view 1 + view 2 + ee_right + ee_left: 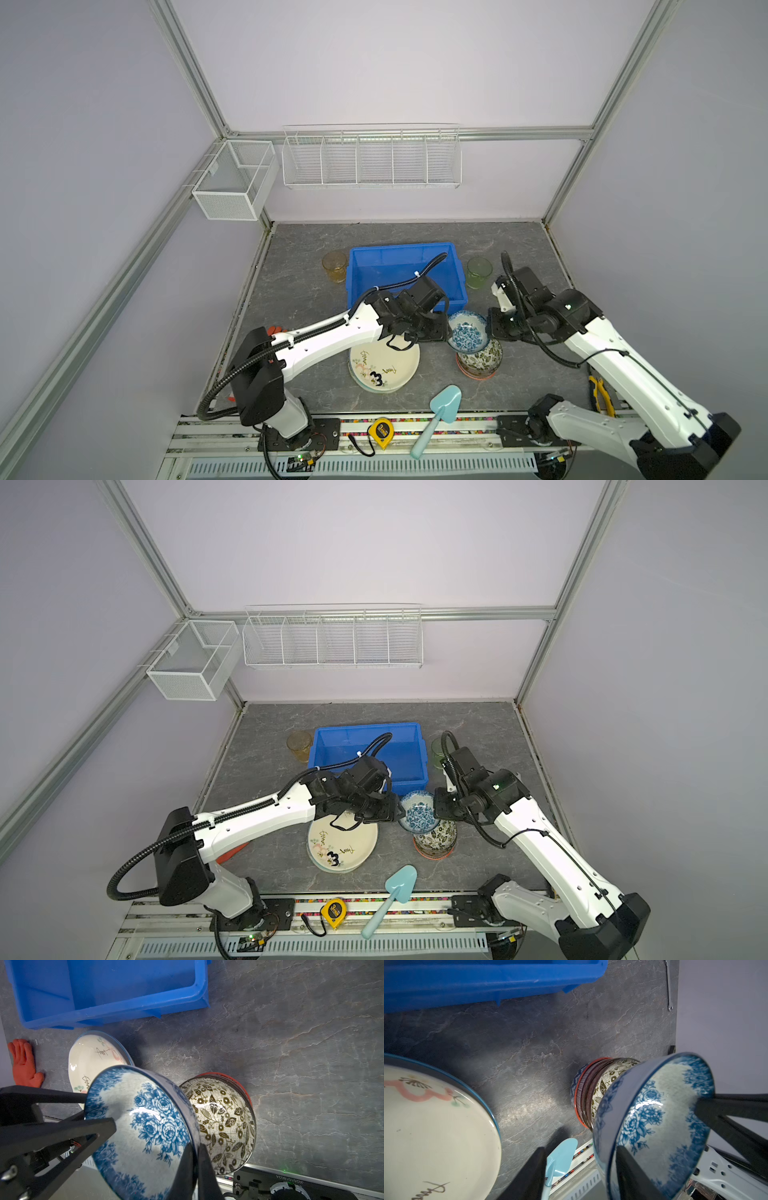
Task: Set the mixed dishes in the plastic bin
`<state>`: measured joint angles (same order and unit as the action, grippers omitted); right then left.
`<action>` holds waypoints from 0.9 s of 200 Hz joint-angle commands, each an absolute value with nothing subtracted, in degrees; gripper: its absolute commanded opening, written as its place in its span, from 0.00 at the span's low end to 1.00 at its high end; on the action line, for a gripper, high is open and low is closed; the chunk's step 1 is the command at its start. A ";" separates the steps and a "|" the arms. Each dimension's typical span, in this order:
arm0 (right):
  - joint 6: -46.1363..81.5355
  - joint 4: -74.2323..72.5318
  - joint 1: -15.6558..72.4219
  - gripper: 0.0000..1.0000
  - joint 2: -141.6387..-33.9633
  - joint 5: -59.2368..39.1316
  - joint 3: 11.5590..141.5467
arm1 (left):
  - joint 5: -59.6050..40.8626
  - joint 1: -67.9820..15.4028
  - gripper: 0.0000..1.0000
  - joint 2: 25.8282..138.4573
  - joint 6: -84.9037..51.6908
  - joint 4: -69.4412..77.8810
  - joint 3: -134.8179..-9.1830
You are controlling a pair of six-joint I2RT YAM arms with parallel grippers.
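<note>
Right pincer (pixel 196 1147) clamps the blue bowl (pixel 145 1122) over the bowl stack (pixel 224 1122); our left pincer (pixel 579 1147), jaws apart, straddles its far rim

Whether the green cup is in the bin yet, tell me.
No, the green cup stands outside the bin, to the right of its wall in a top view.

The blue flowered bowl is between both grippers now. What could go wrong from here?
1. The right gripper pinches the blue bowl by its rim alone, tilted above the bowl stack. A slip would likely drop it onto those bowls.
2. The left gripper straddles the opposite rim with its jaws apart. If the right one lets go before it closes, the bowl may fall.
</note>
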<state>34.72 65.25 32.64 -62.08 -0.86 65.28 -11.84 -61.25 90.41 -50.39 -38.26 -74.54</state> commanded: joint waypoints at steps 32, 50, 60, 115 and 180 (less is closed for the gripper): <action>35.74 63.98 34.42 0.07 -63.17 1.68 68.41 | -13.52 -61.85 0.38 94.95 -49.34 -42.35 -80.78; 35.65 64.18 34.71 0.07 -63.59 2.28 68.71 | -13.49 -62.03 0.33 95.06 -49.59 -42.10 -80.72; 35.52 64.25 34.80 0.07 -63.72 2.54 68.79 | -13.28 -62.05 0.30 95.03 -49.66 -42.11 -80.79; 35.16 65.38 35.02 0.07 -64.25 4.73 69.17 | -12.41 -62.05 0.22 94.82 -49.61 -43.02 -80.80; 35.20 64.53 35.28 0.07 -64.34 4.44 69.35 | -12.33 -62.05 0.12 94.92 -49.59 -43.07 -80.97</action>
<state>34.70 65.54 35.00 -64.51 3.64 67.51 -12.43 -61.73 94.63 -49.95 -41.50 -79.57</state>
